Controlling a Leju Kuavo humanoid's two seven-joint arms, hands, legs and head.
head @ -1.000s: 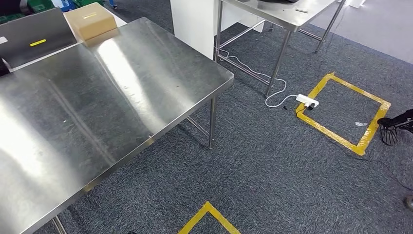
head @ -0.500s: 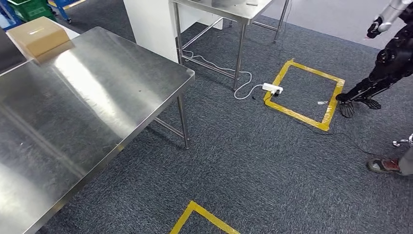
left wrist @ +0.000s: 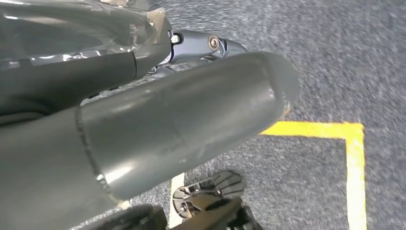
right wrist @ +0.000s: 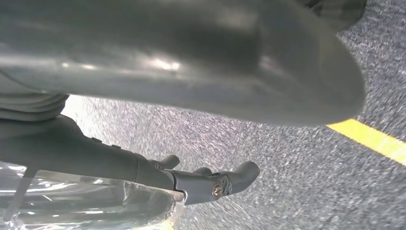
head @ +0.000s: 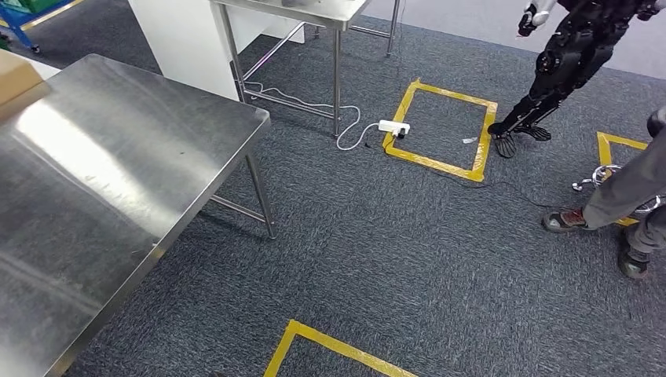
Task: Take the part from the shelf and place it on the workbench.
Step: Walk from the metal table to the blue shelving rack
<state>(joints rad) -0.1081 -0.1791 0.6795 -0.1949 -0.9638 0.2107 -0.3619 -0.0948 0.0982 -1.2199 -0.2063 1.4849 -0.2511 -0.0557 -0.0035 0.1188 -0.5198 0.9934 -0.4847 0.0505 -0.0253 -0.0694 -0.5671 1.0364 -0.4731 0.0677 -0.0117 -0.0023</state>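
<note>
Workbench: steel top, being shown at the left of the head view, a cardboard box lying at its far corner.

Left hand: thumb and dark fingers being held over carpet and yellow floor tape; nothing is being gripped, though fingers apart or curled cannot be told.

Right hand: fingers slightly curled, empty; state likewise unclear.

Part: cannot be located.

Second table, power strip, another robot and a person's legs are being seen beyond.

Grey carpet w/ yellow tape squares; silver workbench.
</note>
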